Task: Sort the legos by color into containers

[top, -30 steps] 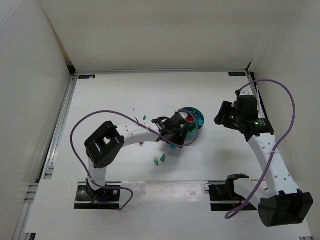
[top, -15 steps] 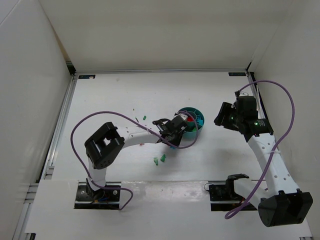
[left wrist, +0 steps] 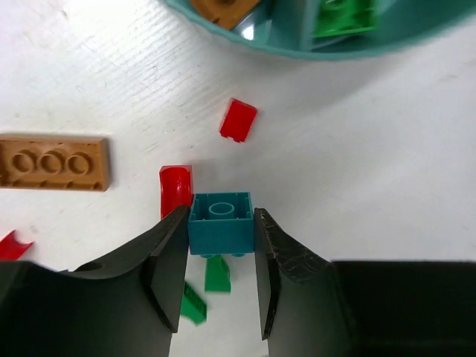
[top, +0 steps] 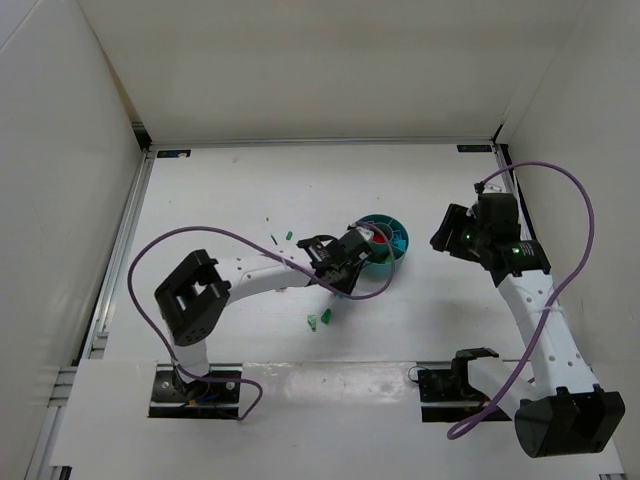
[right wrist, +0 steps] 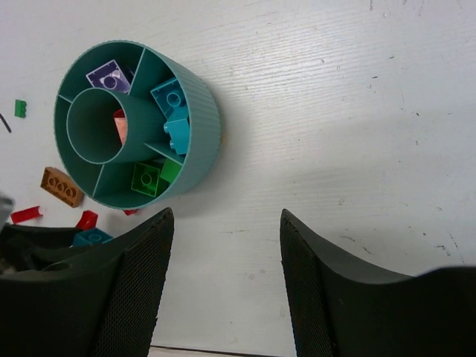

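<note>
— Left wrist view: what do we have in the left gripper (left wrist: 221,222)?
— We have its two fingers closed narrow on a teal brick (left wrist: 220,227), one pad on each side face, hollow underside up. We cannot tell whether the brick is off the table (left wrist: 357,171) yet.
— What lies round it?
— A curved red piece (left wrist: 176,190) touches its left corner. A small red brick (left wrist: 238,119) sits between it and the bowl (left wrist: 297,50). An orange plate (left wrist: 52,162) lies well to the left, and green bits (left wrist: 217,275) show under the fingers.
— And the bowl itself?
— Just ahead of us. The compartments facing us hold an orange piece and a green one. From the right wrist view we see the teal and blue bricks (right wrist: 175,111) in the compartment on the opposite side, past the central cup (right wrist: 97,126).
— The right gripper (right wrist: 223,219)?
— Spread wide, holding nothing, hanging over the table beside the bowl.
— So which step are we in?
— We judge the pick is made and the carry is due. Several colours are already in the bowl, yet loose pieces lie outside, so we are somewhere in the middle.
— What does the next move ask?
— A straight lift so the red piece is not dragged, then a pass over rim and cup to the teal compartment. We let go only once squarely above it, since the green one is next door
</note>
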You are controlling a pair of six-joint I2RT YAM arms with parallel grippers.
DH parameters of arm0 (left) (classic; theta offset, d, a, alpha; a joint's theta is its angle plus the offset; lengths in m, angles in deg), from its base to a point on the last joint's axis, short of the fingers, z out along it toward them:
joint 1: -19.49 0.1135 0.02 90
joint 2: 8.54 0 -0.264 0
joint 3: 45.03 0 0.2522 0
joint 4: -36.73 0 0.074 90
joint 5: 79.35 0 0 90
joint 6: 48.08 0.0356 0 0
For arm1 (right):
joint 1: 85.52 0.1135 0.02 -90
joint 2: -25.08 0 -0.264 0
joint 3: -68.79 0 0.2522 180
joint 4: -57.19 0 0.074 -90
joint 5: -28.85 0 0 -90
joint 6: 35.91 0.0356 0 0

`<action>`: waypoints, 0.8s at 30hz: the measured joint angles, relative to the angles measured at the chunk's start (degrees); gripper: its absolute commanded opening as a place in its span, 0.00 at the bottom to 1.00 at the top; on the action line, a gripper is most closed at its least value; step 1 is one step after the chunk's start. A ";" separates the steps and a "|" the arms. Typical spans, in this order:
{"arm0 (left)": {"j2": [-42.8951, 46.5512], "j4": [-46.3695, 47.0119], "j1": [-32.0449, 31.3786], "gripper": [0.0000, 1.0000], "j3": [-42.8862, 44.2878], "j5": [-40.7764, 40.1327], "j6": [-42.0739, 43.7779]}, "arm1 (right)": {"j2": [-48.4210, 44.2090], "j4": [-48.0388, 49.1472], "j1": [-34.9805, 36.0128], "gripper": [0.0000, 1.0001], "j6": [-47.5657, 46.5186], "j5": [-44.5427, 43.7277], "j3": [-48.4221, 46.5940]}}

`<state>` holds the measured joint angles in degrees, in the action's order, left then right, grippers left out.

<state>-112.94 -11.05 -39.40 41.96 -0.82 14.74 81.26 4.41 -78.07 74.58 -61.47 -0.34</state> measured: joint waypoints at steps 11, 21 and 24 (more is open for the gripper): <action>4.72 -3.48 -0.59 0.40 16.04 2.36 11.34 | -1.18 0.52 -5.18 0.63 0.09 4.37 0.00; -12.57 -4.26 1.11 0.40 40.17 10.78 21.38 | -1.18 1.70 -8.33 0.63 0.09 6.54 0.02; -17.44 -5.14 2.25 0.41 44.57 12.24 22.77 | -1.20 1.90 -8.72 0.63 0.09 6.62 0.04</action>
<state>-130.38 -16.18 -37.15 86.53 11.42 37.51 80.06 6.31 -86.80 74.67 -54.85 -0.30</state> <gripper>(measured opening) 0.470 0.625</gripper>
